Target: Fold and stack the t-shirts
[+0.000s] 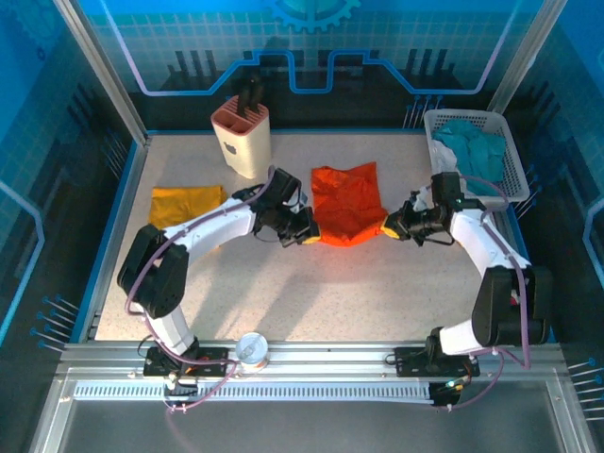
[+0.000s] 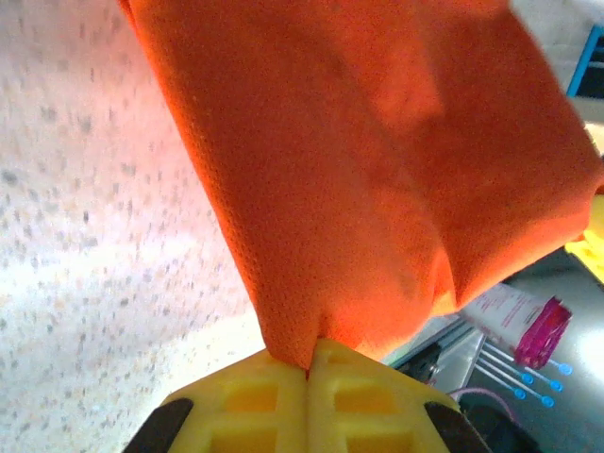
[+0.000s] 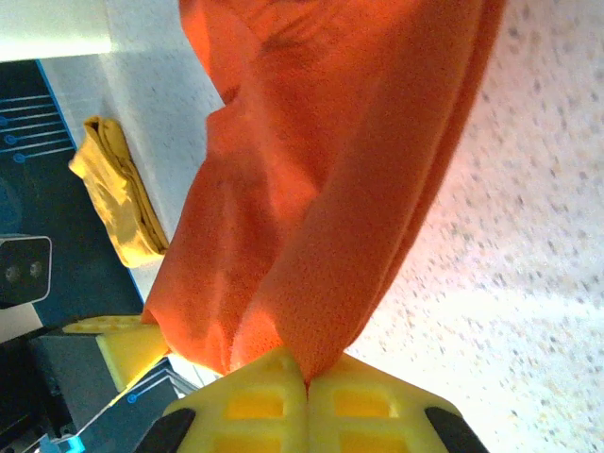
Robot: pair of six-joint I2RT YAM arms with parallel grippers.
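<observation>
Hard to tell from above where cloth ends and finger begins at the two near corners of the orange-red t-shirt (image 1: 347, 203), with dark wrist housings crowding both spots. Clearer up close: pinching a bunched near-left corner of that shirt with the left tool (image 2: 307, 377), yellow pads pressed together and cloth rising straight out of the seam between them. Same on the other side, clamping the shirt's near-right corner in the right tool (image 3: 307, 382), with folds draped down to the pads. The near hem is lifted clear of the desk (image 1: 330, 293), not dragging on it.

Cut off in both wrist views: the shirt's far edge. Spread in the middle of the desk as seen from overhead, far part lying flat.

Left of the orange-red shirt and well apart from it, lying by the desk's left border: the mustard-yellow t-shirt (image 1: 186, 204), flat and folded small. Beyond the shirt's far-left corner, standing upright: a cream and pink knife block (image 1: 242, 137) with dark handles poking out. Right of the shirt, at the far right corner: a white basket (image 1: 510, 160) holding teal cloths (image 1: 472, 151).

Nearer than the shirt — a wide stretch of bare speckled desk reaching to the metal rail.
</observation>
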